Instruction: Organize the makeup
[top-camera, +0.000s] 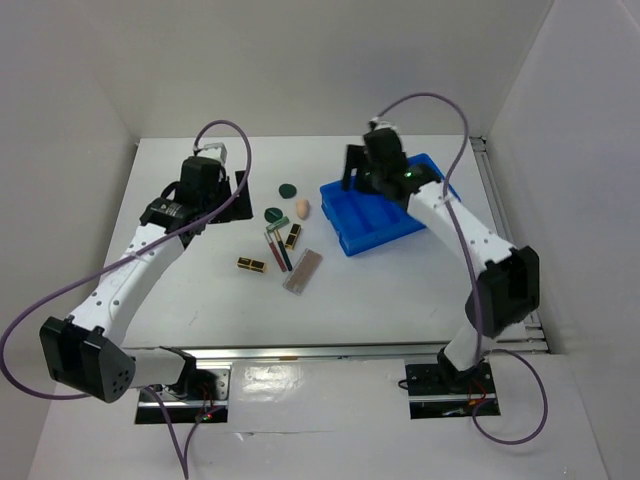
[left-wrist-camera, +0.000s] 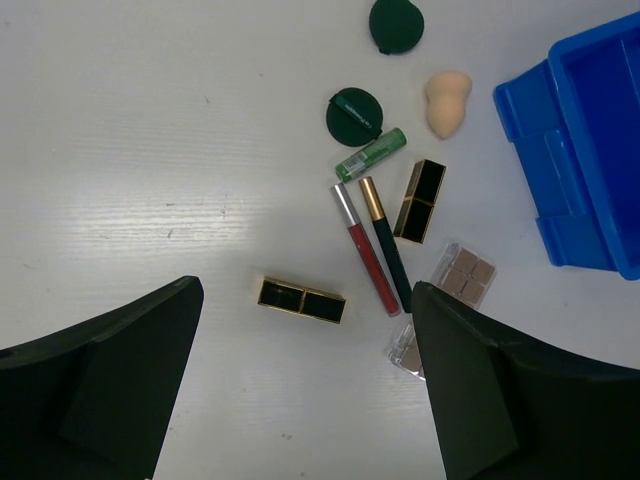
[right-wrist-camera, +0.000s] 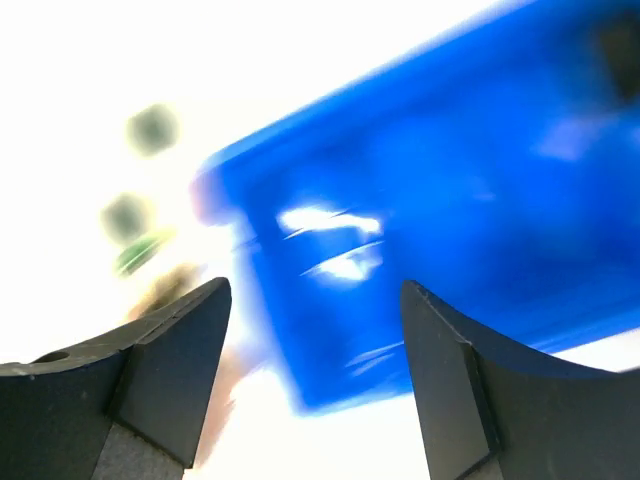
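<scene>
the left gripper (left-wrist-camera: 305, 290) hangs over the table at the left, jaws spread wide with nothing between them, and one black-gold lipstick tube (left-wrist-camera: 301, 300) lies flat under the gap. most of the makeup (top-camera: 285, 245) lies loose mid-table, outside the blue tray (top-camera: 380, 228): two dark green round compacts (left-wrist-camera: 354, 115), a peach sponge (left-wrist-camera: 447, 102), another lipstick tube, two thin pencils (left-wrist-camera: 366, 250) side by side and a greyish-pink palette (left-wrist-camera: 463, 273). at the right, the right gripper (right-wrist-camera: 315, 290) sits above the tray's far left corner, fingers parted and empty, its own view blurred.
</scene>
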